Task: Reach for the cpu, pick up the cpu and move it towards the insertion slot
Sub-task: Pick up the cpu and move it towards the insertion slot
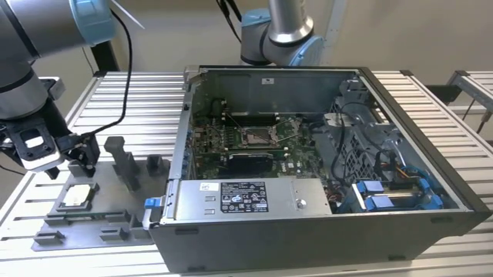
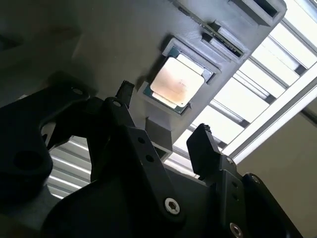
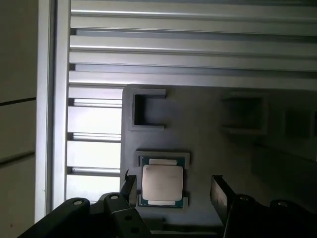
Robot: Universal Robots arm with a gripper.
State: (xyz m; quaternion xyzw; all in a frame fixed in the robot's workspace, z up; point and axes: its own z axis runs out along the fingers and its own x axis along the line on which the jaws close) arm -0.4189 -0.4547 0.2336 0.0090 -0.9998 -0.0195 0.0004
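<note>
The cpu (image 1: pixel 78 195) is a small silvery square chip with a thin green rim. It lies flat in a recess of the grey fixture plate (image 1: pixel 54 222) at the exterior view's left, outside the computer case. My gripper (image 1: pixel 71 163) hangs just above it, open and holding nothing. In both wrist views the cpu (image 2: pixel 177 83) (image 3: pixel 162 181) lies below and between the two black fingertips (image 2: pixel 202 140) (image 3: pixel 217 187), apart from them. The insertion slot (image 1: pixel 258 137), a shiny metal-framed socket with a dark centre, sits on the green board inside the case.
The open computer case (image 1: pixel 324 231) stands on the slatted metal table (image 1: pixel 138 98), to the right of the fixture in the exterior view. Upright grey fixture blocks (image 1: pixel 123 161) rise between the gripper and the case wall. A second arm's base (image 1: pixel 281 34) stands behind the case.
</note>
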